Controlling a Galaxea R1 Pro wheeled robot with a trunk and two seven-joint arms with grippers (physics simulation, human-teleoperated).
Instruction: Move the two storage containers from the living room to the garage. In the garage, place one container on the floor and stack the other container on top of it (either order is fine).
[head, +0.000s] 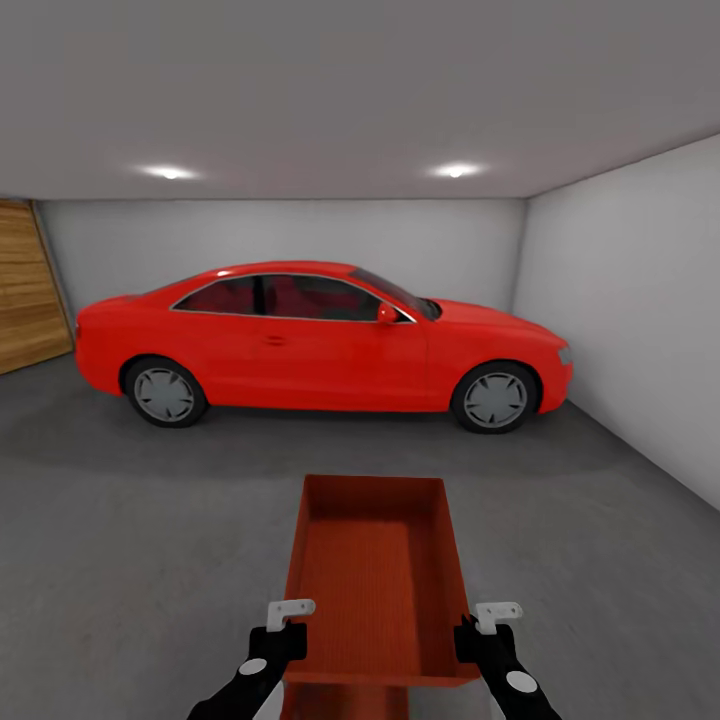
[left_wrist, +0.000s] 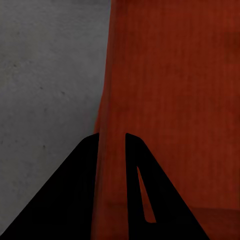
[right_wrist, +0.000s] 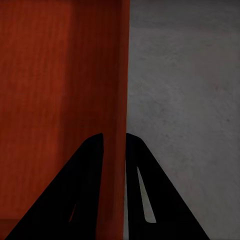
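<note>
Setting: a garage with white-grey walls (head: 620, 300), a slatted wooden door (head: 30, 290) at far left and two ceiling lights (head: 455, 171) lit.
Car: a red car (head: 320, 340) stands side-on across the far end, nose toward the right wall.
Container: an orange-red open-topped container (head: 375, 580) is held out in front of the robot, long axis pointing at the car, above the grey concrete floor (head: 130, 540). Its inside is bare.
Below it: a strip of the same orange-red (head: 345, 703) shows under the near edge; what it belongs to cannot be told.
Left gripper (head: 285, 625): at the container's left wall near its near end; the left wrist view shows the two dark fingers (left_wrist: 75, 200) pinching that thin wall, one either side.
Right gripper (head: 485, 628): at the opposite wall, level with the left; its fingers (right_wrist: 82, 195) likewise pinch the right wall between them, floor beyond.
</note>
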